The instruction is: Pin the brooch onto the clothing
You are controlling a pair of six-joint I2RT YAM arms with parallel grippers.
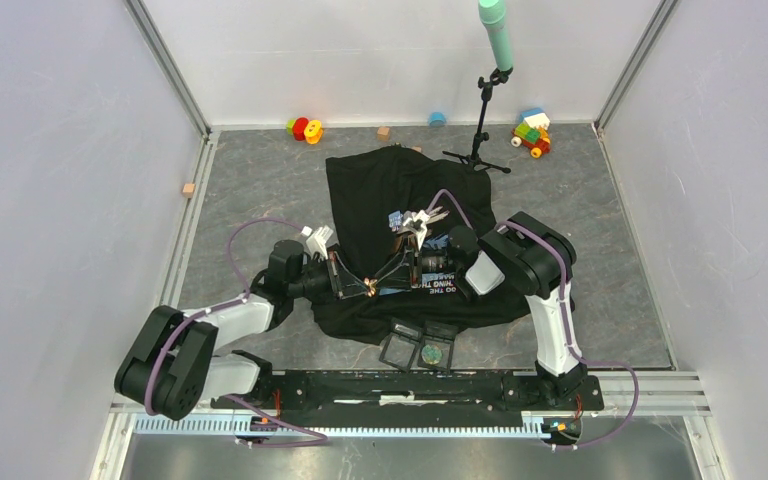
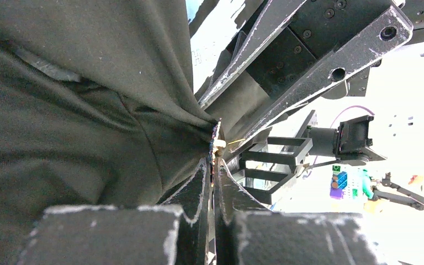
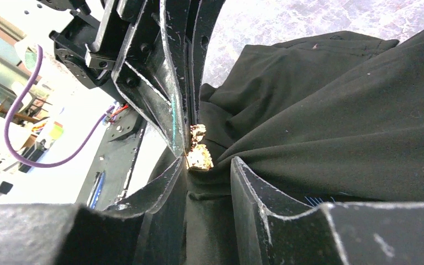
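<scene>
I look into a booth of pale grey panels: a left wall (image 1: 60,150), a right wall (image 1: 730,150) and a back wall (image 1: 390,50), joined at the far corners by aluminium posts (image 1: 170,70). The table top (image 1: 620,250) is dark grey and marbled, under even, soft light. Along its far edge lie a red and yellow toy (image 1: 305,129), a blue disc (image 1: 437,119), a block car (image 1: 532,132) and a wooden cube (image 1: 383,132). Another cube (image 1: 189,189) sits by the left wall. A black tripod (image 1: 480,150) holds a green microphone (image 1: 496,30).
</scene>
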